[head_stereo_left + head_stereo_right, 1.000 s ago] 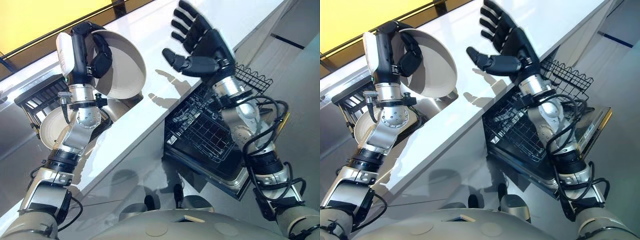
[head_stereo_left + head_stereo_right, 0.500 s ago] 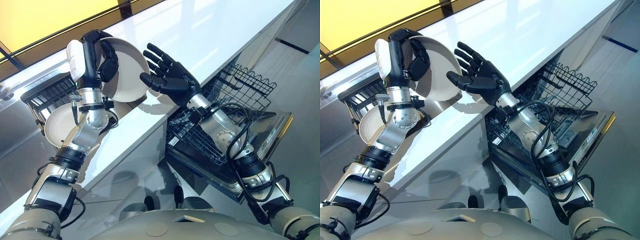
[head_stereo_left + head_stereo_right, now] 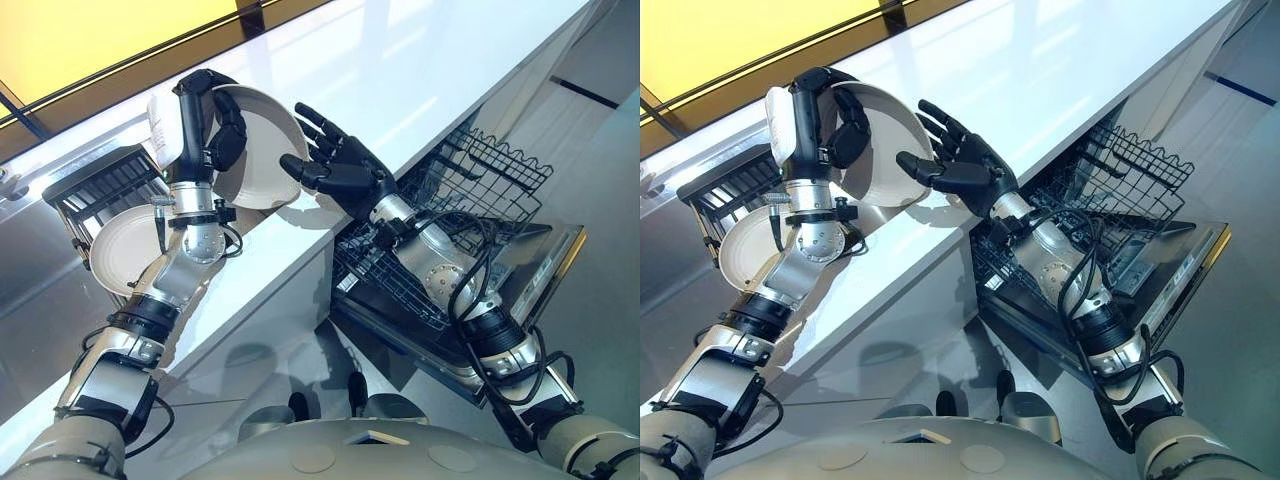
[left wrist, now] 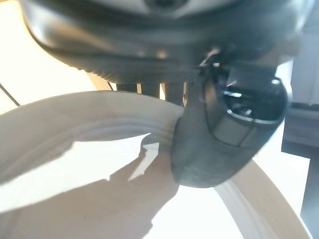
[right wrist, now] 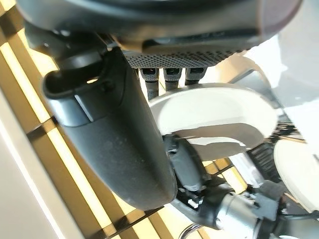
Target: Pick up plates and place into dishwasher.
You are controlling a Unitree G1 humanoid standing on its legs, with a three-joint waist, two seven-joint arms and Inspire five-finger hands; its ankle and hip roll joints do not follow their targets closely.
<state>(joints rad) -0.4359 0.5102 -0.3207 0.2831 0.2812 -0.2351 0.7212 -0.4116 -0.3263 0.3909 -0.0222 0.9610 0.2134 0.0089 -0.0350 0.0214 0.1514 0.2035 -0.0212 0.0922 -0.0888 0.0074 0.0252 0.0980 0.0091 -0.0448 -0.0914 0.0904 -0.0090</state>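
Observation:
My left hand is shut on the rim of a cream plate, held upright above the white counter. In the left wrist view the thumb clamps over the plate's rim. My right hand is open with fingers spread, right beside the plate's other edge; whether it touches I cannot tell. The right wrist view shows the plate just past the straight fingers. A second cream plate leans in the black dish rack at the left. The open dishwasher's wire basket lies below the right arm.
The dishwasher door hangs open to the lower right, with the grey floor beyond it. The counter's front edge runs diagonally between the dish rack and the dishwasher.
My right hand has swung down and left from high over the counter to the plate's edge. The left hand has shifted the plate slightly right.

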